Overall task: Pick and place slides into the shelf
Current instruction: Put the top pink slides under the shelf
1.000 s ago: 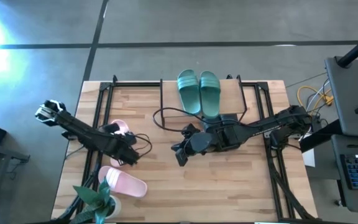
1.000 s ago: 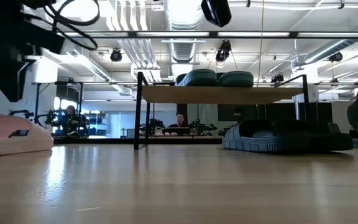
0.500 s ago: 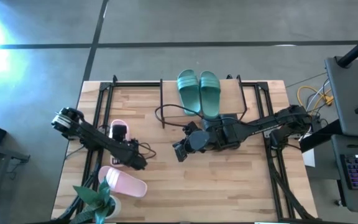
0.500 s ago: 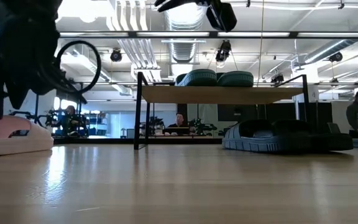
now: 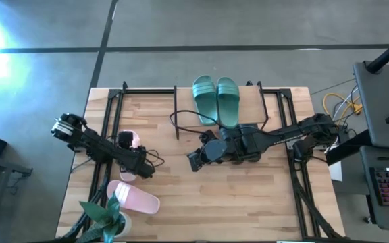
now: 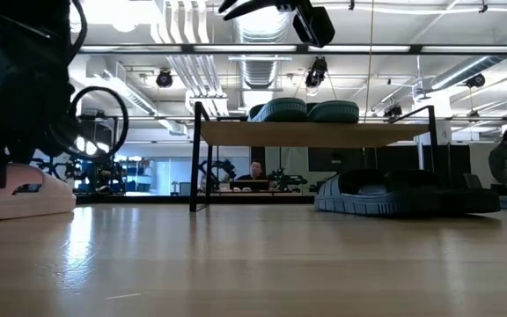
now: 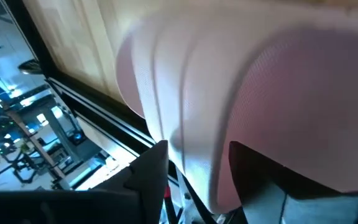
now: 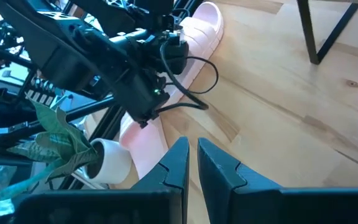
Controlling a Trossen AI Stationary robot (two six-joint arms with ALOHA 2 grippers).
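One pale pink slide lies at the table's left, and my left gripper stands over its far end. The gripper is open, one finger on each side of a rounded pink part. The other pink slide lies nearer the front edge. The teal pair sits on top of the shelf. A black pair lies on the table in front of the shelf. My right gripper hangs shut and empty above the table's middle. My left gripper comes at the pink slide slanting down from the table's left. A rounded pink part fills the gap between its two fingers. I cannot tell whether the fingers touch it, or whether it is strap or side wall. The slide lies on the table.
A small plant in a white pot stands at the near left corner, close to the nearer pink slide. Black frame rails run along the table's left and right sides. Bare wood lies in the middle near the front edge.
My left arm has come down over the pink slide at the table's left, rolling its wrist as it sank. My right gripper has rolled a little in place. The slides have not moved.
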